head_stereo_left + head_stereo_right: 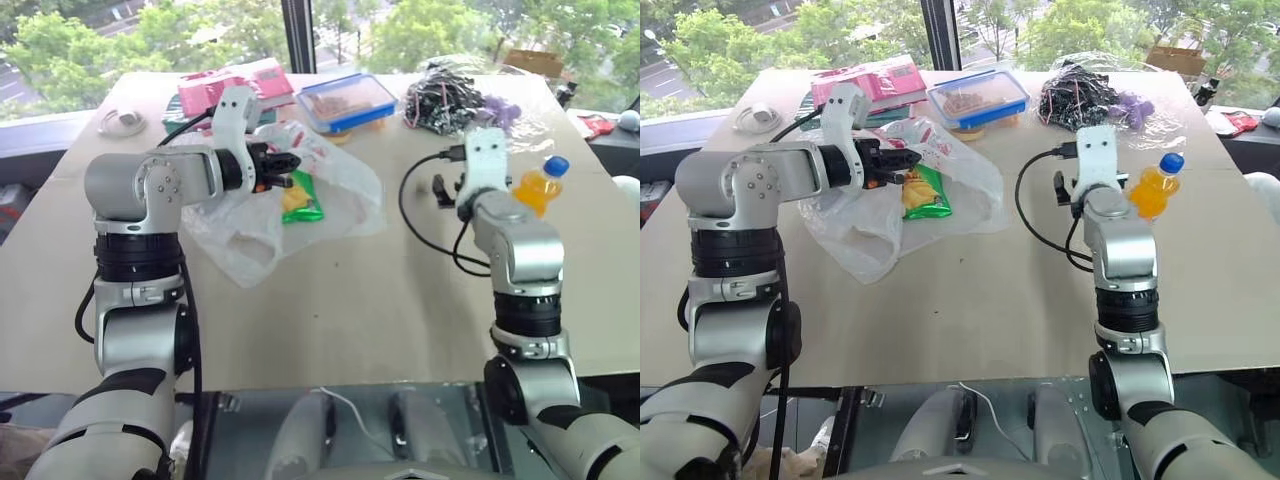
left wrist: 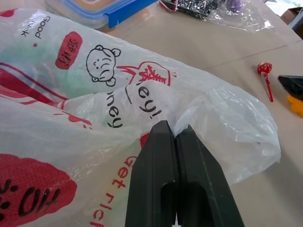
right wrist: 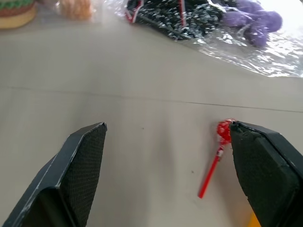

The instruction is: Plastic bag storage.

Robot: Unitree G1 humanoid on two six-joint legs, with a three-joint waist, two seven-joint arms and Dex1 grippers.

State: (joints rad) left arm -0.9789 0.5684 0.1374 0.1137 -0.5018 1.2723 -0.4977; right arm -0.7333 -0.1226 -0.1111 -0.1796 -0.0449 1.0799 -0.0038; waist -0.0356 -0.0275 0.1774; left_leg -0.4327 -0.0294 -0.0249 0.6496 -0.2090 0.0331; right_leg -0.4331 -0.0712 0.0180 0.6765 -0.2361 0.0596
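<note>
Near edge of the desk (image 1: 330,330): a wide bare strip runs between the two arms, nothing on it, room to move here.

Left gripper (image 2: 175,135): jaws clenched on a fold of the plastic bag (image 1: 330,185), fingers pressed together with the film pinched at the tips. The bag lies crumpled mostly on the left half of the desk, its loose lower edge spread toward the near side, its right edge reaching just past the desk's middle. A green snack packet (image 1: 303,200) shows through the film just beside the gripper.

Right gripper (image 3: 165,137): jaws released, spread wide, nothing between them, hovering over bare desk on the right half, well apart from the bag. A red lollipop (image 3: 215,161) lies on the desk just beside one finger. An orange bottle with a blue cap (image 1: 540,185) stands just beside the right wrist, near the desk's right edge.

Far side: a pink box (image 1: 235,85), a blue-rimmed food container (image 1: 345,100) and a clear bag of black and purple things (image 1: 455,100) line the back edge; a small white object (image 1: 122,122) sits at the far left corner.
</note>
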